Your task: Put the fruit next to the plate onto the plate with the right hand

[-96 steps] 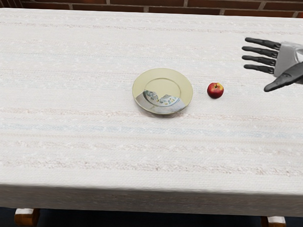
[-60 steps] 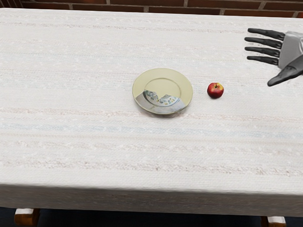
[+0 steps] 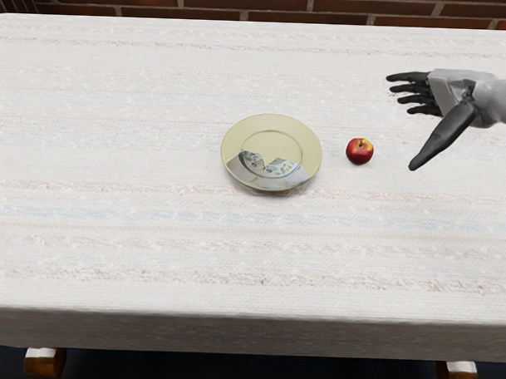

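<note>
A small red apple [image 3: 360,150] lies on the white tablecloth just right of a shiny pale-gold plate [image 3: 271,151], a short gap between them. My right hand [image 3: 418,112] comes in from the right edge, up and to the right of the apple. Its fingers are spread and hold nothing, and the thumb points down-left toward the apple. The hand does not touch the fruit. No left arm shows.
The table [image 3: 152,236] runs the full width of the view under a white cloth. A brick wall [image 3: 243,4] stands behind its far edge. The front edge lies near the bottom of the picture.
My right hand has moved left toward the apple and turned, the thumb now swinging down-left. The apple and plate have not moved.
</note>
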`<move>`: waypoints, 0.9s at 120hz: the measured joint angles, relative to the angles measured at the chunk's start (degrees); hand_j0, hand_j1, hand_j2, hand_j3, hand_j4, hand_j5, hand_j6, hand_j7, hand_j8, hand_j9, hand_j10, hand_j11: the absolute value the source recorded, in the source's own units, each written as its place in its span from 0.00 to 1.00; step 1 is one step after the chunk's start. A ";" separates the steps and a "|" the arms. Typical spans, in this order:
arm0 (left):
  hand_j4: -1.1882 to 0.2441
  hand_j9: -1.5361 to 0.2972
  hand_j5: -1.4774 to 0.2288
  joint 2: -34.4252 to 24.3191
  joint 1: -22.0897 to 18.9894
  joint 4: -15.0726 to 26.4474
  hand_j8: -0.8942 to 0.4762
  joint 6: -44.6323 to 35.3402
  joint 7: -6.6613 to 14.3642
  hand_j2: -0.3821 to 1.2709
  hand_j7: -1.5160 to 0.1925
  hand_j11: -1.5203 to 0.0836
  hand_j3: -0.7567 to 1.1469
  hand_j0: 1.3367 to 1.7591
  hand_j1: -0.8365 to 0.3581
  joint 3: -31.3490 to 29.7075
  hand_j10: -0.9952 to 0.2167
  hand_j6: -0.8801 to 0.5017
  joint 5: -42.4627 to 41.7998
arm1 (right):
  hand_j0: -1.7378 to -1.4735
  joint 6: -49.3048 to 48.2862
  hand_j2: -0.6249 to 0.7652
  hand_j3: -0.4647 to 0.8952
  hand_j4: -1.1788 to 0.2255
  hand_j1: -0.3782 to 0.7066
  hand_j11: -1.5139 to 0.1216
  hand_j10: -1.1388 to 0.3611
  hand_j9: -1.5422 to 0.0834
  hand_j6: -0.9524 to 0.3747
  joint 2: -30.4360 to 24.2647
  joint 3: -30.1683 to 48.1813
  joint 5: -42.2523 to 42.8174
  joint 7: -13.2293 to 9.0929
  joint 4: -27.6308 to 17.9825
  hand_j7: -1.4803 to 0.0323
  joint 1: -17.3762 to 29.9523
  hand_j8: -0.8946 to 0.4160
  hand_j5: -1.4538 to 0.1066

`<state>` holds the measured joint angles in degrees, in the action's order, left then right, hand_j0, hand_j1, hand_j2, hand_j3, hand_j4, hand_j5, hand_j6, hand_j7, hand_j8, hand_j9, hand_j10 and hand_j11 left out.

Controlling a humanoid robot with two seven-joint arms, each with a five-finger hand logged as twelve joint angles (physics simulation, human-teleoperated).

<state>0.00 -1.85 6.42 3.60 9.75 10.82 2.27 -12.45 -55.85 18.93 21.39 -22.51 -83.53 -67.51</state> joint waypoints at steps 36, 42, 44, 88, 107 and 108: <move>0.66 0.67 0.68 0.00 0.00 0.00 0.47 0.00 0.00 0.26 0.70 0.75 0.40 0.76 0.75 0.00 0.62 0.46 0.01 | 0.30 21.95 0.44 0.34 0.81 0.07 0.89 0.73 0.92 0.69 10.78 -15.40 7.49 -6.29 0.95 0.95 -8.56 0.65 0.90; 0.66 0.67 0.68 0.00 0.00 0.00 0.47 0.00 0.00 0.26 0.70 0.75 0.40 0.76 0.75 0.00 0.62 0.46 0.01 | 0.30 24.22 0.44 0.34 0.81 0.07 0.89 0.73 0.92 0.69 12.59 -17.90 7.75 -7.38 1.59 0.95 -9.84 0.65 0.90; 0.66 0.67 0.68 0.00 0.00 0.00 0.47 0.00 0.00 0.26 0.70 0.75 0.40 0.76 0.75 0.00 0.62 0.46 0.01 | 0.30 24.79 0.44 0.34 0.81 0.07 0.89 0.73 0.92 0.69 13.08 -18.64 7.81 -7.66 1.81 0.95 -10.18 0.65 0.90; 0.66 0.67 0.68 0.00 0.00 0.00 0.47 0.00 0.00 0.26 0.70 0.75 0.40 0.76 0.75 -0.01 0.62 0.46 -0.02 | 0.30 35.43 0.44 0.34 0.81 0.07 0.89 0.73 0.92 0.69 29.17 -31.04 7.27 -12.32 10.51 0.94 -15.81 0.65 0.90; 0.66 0.67 0.68 0.00 0.00 0.00 0.47 0.00 0.00 0.26 0.70 0.75 0.40 0.76 0.75 -0.01 0.62 0.46 -0.02 | 0.30 37.78 0.44 0.34 0.81 0.07 0.89 0.73 0.92 0.68 32.37 -31.91 7.07 -12.45 12.43 0.94 -15.53 0.65 0.90; 0.66 0.67 0.68 0.00 0.00 0.00 0.47 0.00 0.00 0.26 0.70 0.75 0.40 0.76 0.75 -0.01 0.62 0.46 -0.02 | 0.30 37.90 0.44 0.34 0.81 0.07 0.89 0.73 0.92 0.68 32.48 -31.96 7.07 -12.45 12.54 0.94 -15.51 0.65 0.90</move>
<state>0.00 -1.85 6.42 3.60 9.75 10.81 2.25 25.45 -23.37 -13.03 28.46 -34.97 -70.99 -83.02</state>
